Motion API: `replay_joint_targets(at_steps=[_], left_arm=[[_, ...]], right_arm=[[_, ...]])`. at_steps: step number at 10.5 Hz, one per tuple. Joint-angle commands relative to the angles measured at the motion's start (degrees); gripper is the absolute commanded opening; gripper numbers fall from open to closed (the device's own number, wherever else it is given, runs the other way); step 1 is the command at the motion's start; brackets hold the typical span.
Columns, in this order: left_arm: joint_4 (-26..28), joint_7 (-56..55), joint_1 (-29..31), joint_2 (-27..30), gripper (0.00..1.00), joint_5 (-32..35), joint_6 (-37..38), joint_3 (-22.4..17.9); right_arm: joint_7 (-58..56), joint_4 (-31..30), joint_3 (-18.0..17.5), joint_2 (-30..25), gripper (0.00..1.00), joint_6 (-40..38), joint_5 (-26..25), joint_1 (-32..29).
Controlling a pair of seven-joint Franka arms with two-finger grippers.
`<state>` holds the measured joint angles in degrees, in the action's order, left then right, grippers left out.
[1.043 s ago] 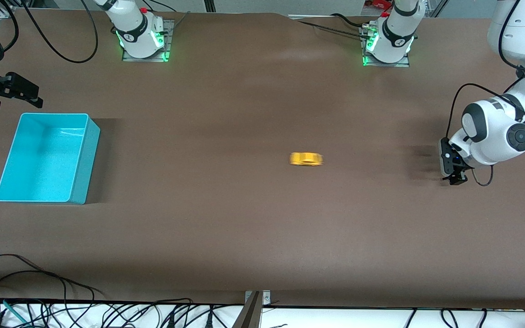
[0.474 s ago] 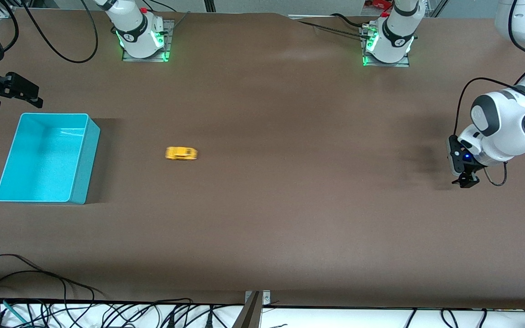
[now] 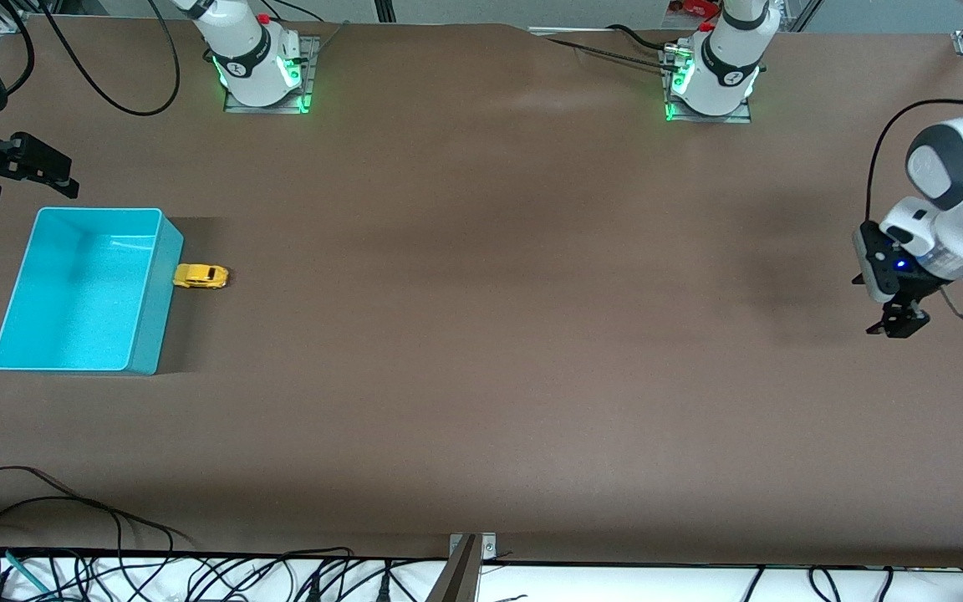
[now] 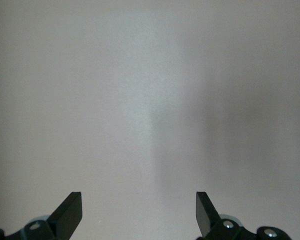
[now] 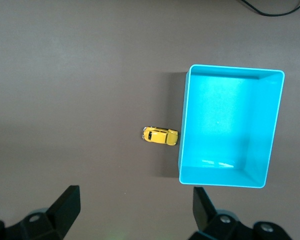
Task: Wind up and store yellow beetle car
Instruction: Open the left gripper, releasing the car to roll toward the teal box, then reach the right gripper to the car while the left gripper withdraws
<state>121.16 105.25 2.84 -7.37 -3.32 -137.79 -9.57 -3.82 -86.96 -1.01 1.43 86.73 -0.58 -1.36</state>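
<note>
The yellow beetle car [image 3: 201,276] stands on the table with its nose against the outer side wall of the turquoise bin [image 3: 80,284], at the right arm's end of the table. In the right wrist view the car [image 5: 160,136] rests beside the bin [image 5: 230,120], outside it. My right gripper [image 3: 59,177] hangs open and empty in the air beside the bin, its open jaws showing in the right wrist view [image 5: 135,210]. My left gripper [image 3: 895,322] is open and empty over bare table at the left arm's end, seen also in the left wrist view [image 4: 139,215].
The bin is empty. Brown table stretches between the car and my left gripper. Cables lie along the table edge nearest the front camera [image 3: 197,577]. The two arm bases [image 3: 260,67] [image 3: 711,75] stand at the farthest edge.
The car has rolled across the table from the middle toward the right arm's end and stopped against the bin. My left gripper has moved outward toward the left arm's end.
</note>
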Motion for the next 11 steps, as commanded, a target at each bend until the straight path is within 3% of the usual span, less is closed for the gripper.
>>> replay_joint_targets(at_steps=[1,4,8,11], left_arm=[[0.75,2.07,-1.17,3.75,1.00,-2.04,1.56,-0.28],[-1.61,-1.50,-2.49,7.27,1.00,-2.21,5.31,-0.45],[-7.68,-29.50,-3.19,10.79,1.00,-1.95,20.77,-0.98],[-14.18,-50.42,-3.89,11.67,1.00,-0.99,33.43,-0.37]], right_arm=[[0.75,0.91,-0.58,-0.03,1.00,-0.68,0.67,-0.57],[8.53,0.48,-0.66,0.93,1.00,-0.50,0.14,-0.40],[26.11,-1.63,-0.58,6.28,1.00,-0.07,0.22,0.22],[37.42,-13.37,-0.58,6.65,1.00,11.05,0.58,0.13]])
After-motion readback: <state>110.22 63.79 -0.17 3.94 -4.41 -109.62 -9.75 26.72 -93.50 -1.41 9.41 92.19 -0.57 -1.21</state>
